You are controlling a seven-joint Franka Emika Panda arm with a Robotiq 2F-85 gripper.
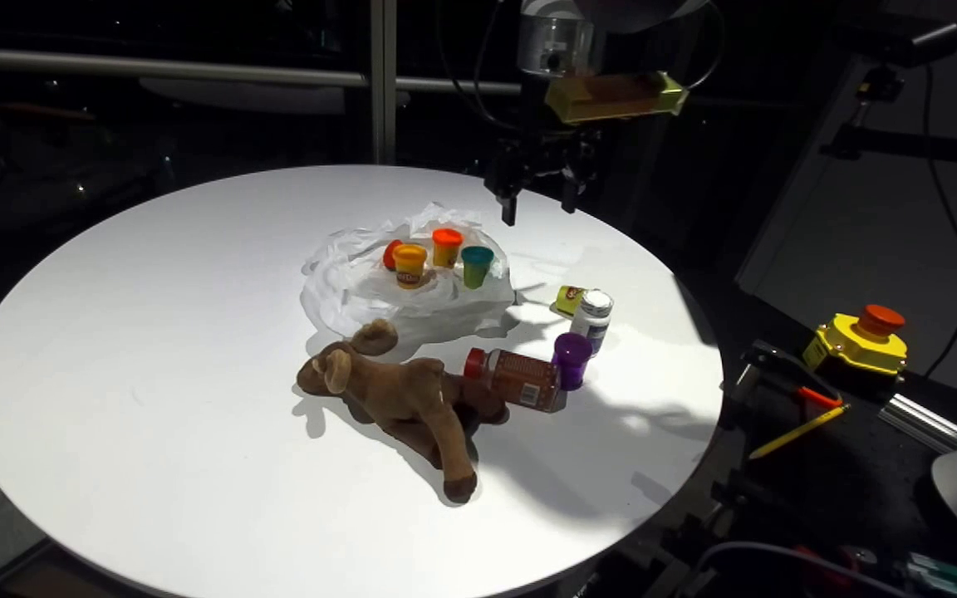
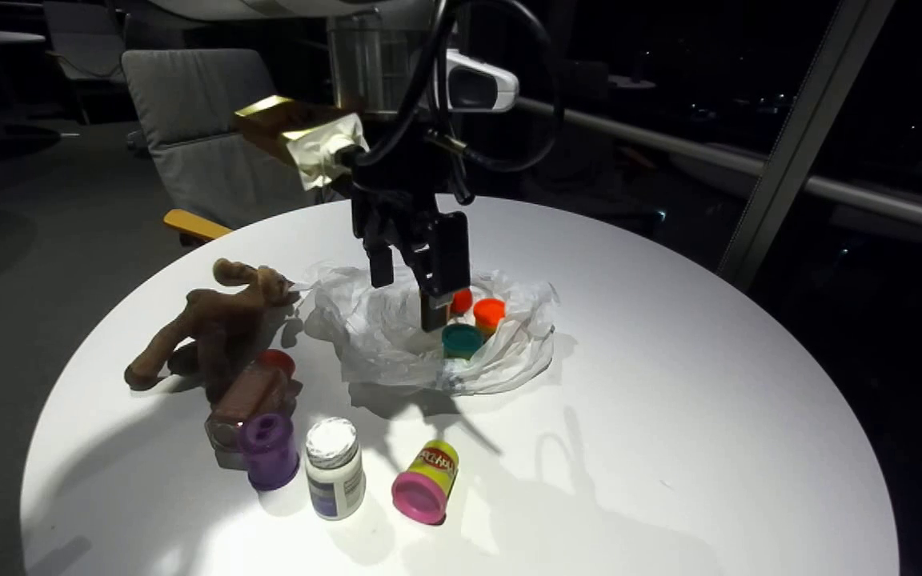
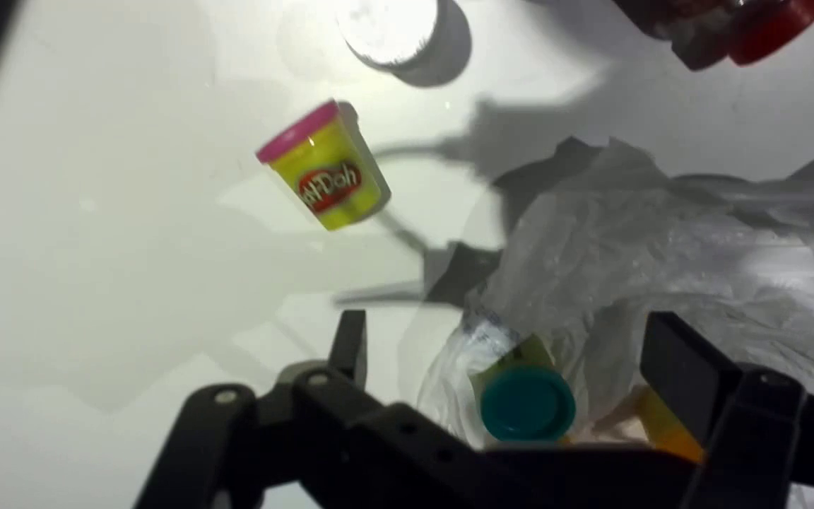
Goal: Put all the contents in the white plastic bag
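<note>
Gaping empty, the tool (image 1: 539, 212) likely awaits the pink-lidded pot (image 2: 427, 482), six o'clock from the bag (image 2: 393, 358) in an exterior view.

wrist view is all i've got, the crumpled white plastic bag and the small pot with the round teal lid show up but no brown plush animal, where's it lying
Observer: The brown, long-limbed plush animal lies on the round white table, beside the crumpled white plastic bag and not in it.
Operator: ok and besides the yellow pot with the pink lid, any small pot outside the bag that i'm missing
Observer: Yes, in both exterior views a small round purple pot stands upright beside the white bottle with the white cap.
</note>
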